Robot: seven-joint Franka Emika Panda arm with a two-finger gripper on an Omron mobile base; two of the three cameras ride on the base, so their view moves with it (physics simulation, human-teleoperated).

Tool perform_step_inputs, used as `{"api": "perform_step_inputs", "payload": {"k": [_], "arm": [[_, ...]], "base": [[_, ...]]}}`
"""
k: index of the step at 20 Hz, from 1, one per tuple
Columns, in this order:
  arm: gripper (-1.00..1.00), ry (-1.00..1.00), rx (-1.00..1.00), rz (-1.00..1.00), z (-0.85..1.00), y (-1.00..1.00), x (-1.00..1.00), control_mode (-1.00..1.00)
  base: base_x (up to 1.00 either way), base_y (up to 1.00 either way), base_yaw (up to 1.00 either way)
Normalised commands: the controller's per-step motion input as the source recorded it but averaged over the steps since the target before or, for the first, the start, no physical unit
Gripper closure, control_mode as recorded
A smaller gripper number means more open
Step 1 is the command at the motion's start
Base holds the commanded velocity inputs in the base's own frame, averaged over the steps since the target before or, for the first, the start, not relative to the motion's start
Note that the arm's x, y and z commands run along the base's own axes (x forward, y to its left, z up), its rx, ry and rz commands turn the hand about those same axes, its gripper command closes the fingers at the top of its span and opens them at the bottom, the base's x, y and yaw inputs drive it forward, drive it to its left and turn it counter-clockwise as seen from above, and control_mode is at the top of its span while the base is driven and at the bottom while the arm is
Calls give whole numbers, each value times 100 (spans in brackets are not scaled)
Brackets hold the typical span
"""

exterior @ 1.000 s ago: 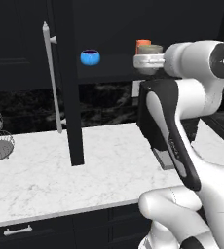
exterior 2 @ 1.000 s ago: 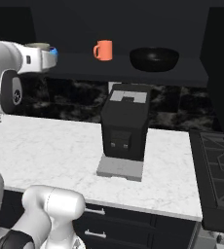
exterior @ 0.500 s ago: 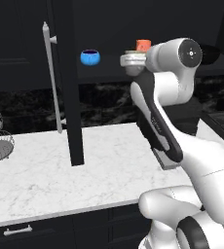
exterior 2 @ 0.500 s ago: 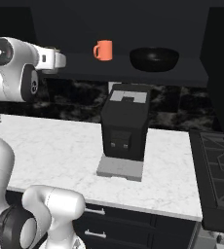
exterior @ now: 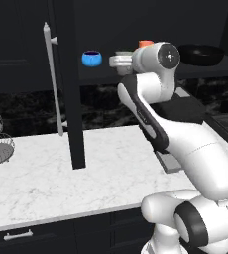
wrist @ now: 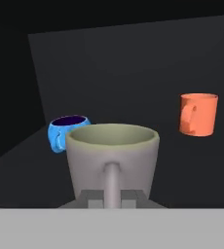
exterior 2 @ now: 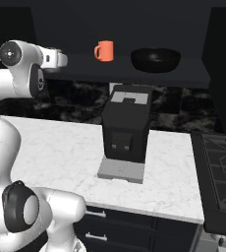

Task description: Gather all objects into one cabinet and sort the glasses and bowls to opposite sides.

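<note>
A pale beige-grey mug (wrist: 112, 163) is being held by the gripper (wrist: 112, 199), whose jaws are being kept closed on the mug's handle, which is being seen facing the hand camera with the mug upright and its darker inside showing. In the left base view the same mug (exterior: 120, 60) is being carried at the level of the cabinet's dark inner shelf (exterior: 205, 67), at the end of the white arm (exterior: 150, 114). The shelf is being taken as the landmark: a bright blue mug (exterior: 91, 58) is being seen resting on it toward its left end, just beside the open cabinet door (exterior: 69, 84), whose long vertical silver bar handle (exterior: 54, 79) is being shown on its outer face. In the hand view the blue mug is being seen just behind and to the left of the held mug, partly covered by it, while an orange mug (wrist: 198, 114) is being seen well apart to the right, deeper on the shelf. In the right base view the orange mug is being shown upright near the middle of the shelf, with a black bowl (exterior 2: 155, 59) sitting beside it toward the shelf's right end. Below the shelf, a black coffee machine (exterior 2: 127, 129) is being seen standing on the white marble counter (exterior 2: 61, 152).
</note>
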Motion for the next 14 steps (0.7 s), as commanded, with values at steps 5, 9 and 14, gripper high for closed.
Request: {"api": "perform_step_inputs", "payload": {"k": [5,9,14], "arm": [[100,-4,0,0,-11,22,37,-100],[100,1,0,0,-6,23,38,-100],[100,2,0,0,0,27,41,-100]], "base": [[0,0,0],[0,0,0],[0,0,0]]}}
